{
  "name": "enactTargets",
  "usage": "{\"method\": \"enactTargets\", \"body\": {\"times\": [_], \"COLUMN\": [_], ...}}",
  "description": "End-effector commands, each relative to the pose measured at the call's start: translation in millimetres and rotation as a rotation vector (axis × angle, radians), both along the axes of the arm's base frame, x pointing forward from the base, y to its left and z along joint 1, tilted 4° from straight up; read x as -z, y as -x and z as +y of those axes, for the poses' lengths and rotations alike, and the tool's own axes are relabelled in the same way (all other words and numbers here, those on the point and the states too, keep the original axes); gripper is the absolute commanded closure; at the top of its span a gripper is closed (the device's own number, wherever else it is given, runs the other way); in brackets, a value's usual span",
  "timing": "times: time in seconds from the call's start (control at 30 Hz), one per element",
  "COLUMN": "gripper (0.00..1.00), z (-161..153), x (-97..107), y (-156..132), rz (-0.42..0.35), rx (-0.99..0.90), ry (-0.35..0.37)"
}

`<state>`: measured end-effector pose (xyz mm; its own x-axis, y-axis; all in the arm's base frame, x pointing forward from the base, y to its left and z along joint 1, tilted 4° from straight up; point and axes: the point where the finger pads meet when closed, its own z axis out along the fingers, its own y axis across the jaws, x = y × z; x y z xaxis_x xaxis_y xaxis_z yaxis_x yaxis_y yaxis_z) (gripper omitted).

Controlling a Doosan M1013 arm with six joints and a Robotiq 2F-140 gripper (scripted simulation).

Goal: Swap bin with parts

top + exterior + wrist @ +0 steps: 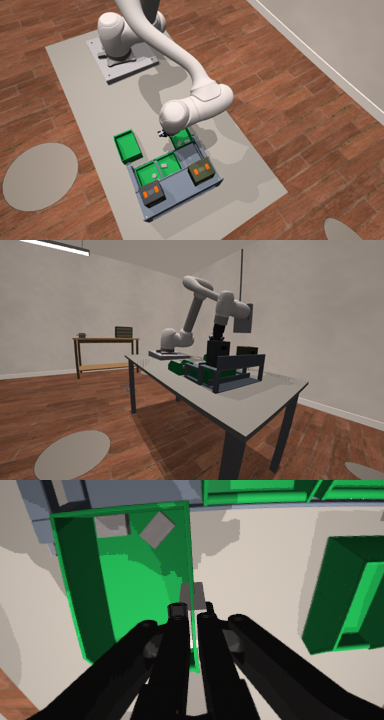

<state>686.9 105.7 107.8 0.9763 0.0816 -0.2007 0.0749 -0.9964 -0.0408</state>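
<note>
Green open bins, left to right: the empty one on the desk, the parts one held before the shelf's gap.
The empty bin (128, 145) (175, 368) (325, 595) sits on the desk (104, 107) (254, 415) (250, 585); the shelf (176, 188) (240, 362) (145, 492) follows; the end effector (161, 133) (216, 337) (192, 596) is pinched nearly closed on a side wall of the parts bin (181, 136) (207, 357) (132, 595).

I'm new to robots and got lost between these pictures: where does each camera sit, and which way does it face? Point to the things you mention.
Top: high above the table, looking steeply down at the shelf (175, 195) (240, 363); most of the arm shows, with little of the claw (161, 133) (216, 337) (192, 611).
Exterior: off to the side beyond a table corner, looking across toward the arm's base; the arm and claw show.
Wrist: on the arm near the claw, looking along its fingers at the bin with parts (181, 138) (135, 595); only the claw shows.
Top and wrist share that bin's inside.
</note>
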Motion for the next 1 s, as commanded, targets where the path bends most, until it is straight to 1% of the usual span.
{"method": "enactTargets", "body": {"times": [0.0,0.97], "gripper": [0.9,0.9], "z": [0.3,2.6], "x": [-0.3,-1.6], "y": [-3.5,-35.1], "rz": [0.0,0.0], "rx": [0.0,0.0], "ry": [0.0,0.0]}}
